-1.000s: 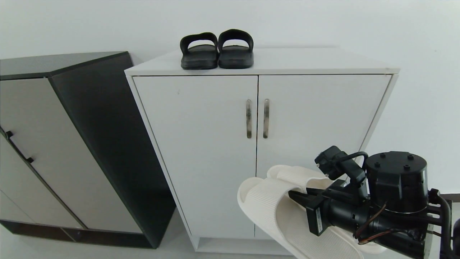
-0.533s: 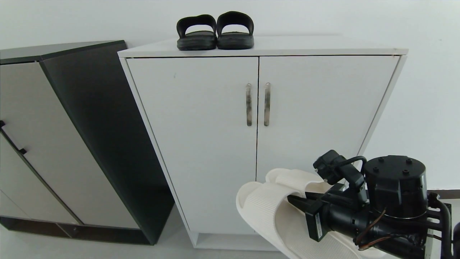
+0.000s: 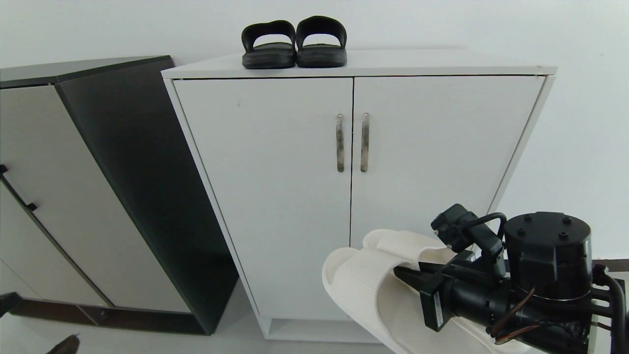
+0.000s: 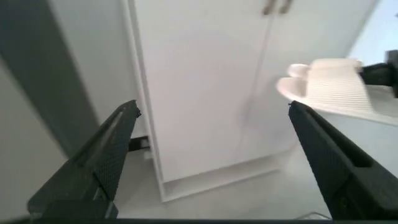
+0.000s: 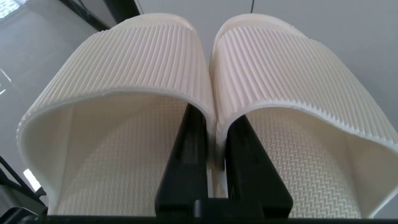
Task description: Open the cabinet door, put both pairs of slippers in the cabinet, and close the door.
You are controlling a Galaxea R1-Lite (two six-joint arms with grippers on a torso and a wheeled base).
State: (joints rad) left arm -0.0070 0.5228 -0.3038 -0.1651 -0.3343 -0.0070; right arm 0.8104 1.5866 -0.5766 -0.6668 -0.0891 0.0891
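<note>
Head view: both doors of the white cabinet are shut, so I judge the step in hand is opening one. My right gripper is clenched on the white slippers, held low, close before the right door. The black slippers sit on the cabinet top above the left door. I would hook the left handle squarely and pull along the door's arc, not straight back. The dark cabinet stands just beside the hinge side, so a full swing may meet it

Left wrist view: my left gripper is spread wide and empty, low, facing the cabinet's lower left front. It must rise to the handles. The white slippers hang near, so I'd keep them out of the door's path

Right wrist view: my right gripper has one finger inside each of the white slippers, pinching their inner walls together; the hold looks firm
</note>
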